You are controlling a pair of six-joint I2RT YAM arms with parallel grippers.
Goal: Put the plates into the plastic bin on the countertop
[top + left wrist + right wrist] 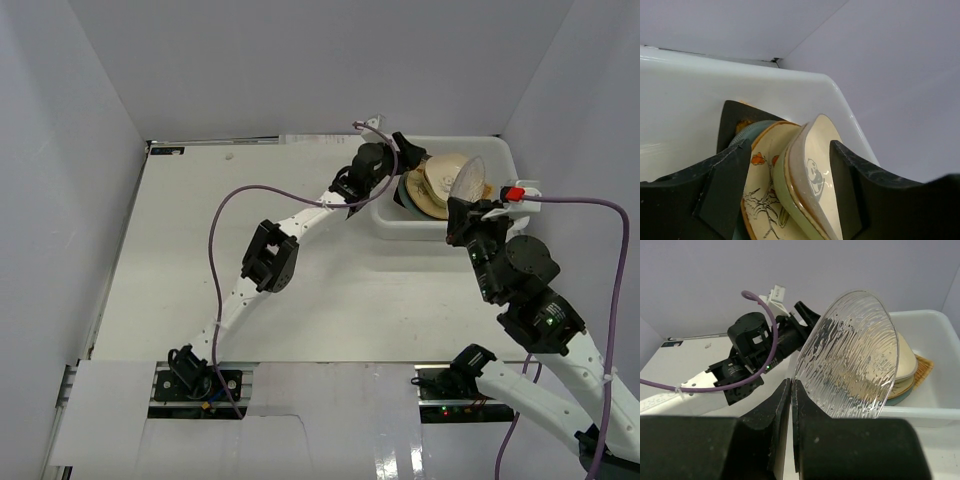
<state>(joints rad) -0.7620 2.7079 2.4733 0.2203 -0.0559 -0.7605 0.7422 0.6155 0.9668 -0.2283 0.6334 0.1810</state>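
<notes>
The right hand (791,390), pinched on the rim of the clear glass plate (850,355), holds it tilted above the plastic bin (940,320); the left hand (790,150) gapes around the stacked plates (765,175); a slow, low release seems wisest.

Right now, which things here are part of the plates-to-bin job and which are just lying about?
Job: clear glass plate in right gripper; cream cartoon plate, left gripper astride it; stacked plates; plastic bin; countertop.
Lying about: purple cables; white label at countertop's back edge.
</notes>
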